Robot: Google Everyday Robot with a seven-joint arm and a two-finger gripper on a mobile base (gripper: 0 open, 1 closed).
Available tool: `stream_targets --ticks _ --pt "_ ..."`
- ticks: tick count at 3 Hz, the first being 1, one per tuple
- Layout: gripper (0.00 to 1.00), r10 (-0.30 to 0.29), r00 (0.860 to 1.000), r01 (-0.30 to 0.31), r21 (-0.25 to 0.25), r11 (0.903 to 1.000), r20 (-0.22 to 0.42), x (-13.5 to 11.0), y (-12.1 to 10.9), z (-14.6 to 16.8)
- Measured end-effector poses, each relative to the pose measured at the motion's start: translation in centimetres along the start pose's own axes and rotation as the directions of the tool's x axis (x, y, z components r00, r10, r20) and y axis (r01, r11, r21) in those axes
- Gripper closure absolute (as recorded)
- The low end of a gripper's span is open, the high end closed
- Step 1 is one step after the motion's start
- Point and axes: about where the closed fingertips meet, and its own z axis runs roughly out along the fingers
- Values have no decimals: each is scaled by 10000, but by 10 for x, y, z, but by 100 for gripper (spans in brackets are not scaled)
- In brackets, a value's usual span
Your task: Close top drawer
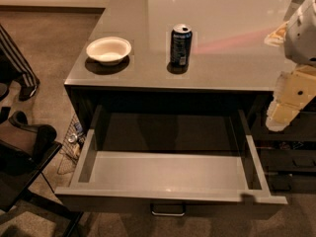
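Note:
The top drawer is pulled far out from under the grey desk top. It is wide and shallow, light grey inside and holds nothing. A small silver bar handle sits at the centre of its front, near the bottom edge of the view. My gripper hangs at the right edge of the view, beside and above the drawer's right side wall, apart from the drawer. The arm's white body rises above it.
A white bowl and a dark blue can stand on the desk top. A dark chair and a person's striped leg are at the left. A wire basket sits on the carpet.

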Motion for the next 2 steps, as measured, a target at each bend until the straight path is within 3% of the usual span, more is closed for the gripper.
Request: stream_targets --ticks 1,2 --pt "0 -15 10000 16 151 9999 -72 -4 -4 -3" --pt "0 209 9997 -211 139 9997 100 5 13 -3"
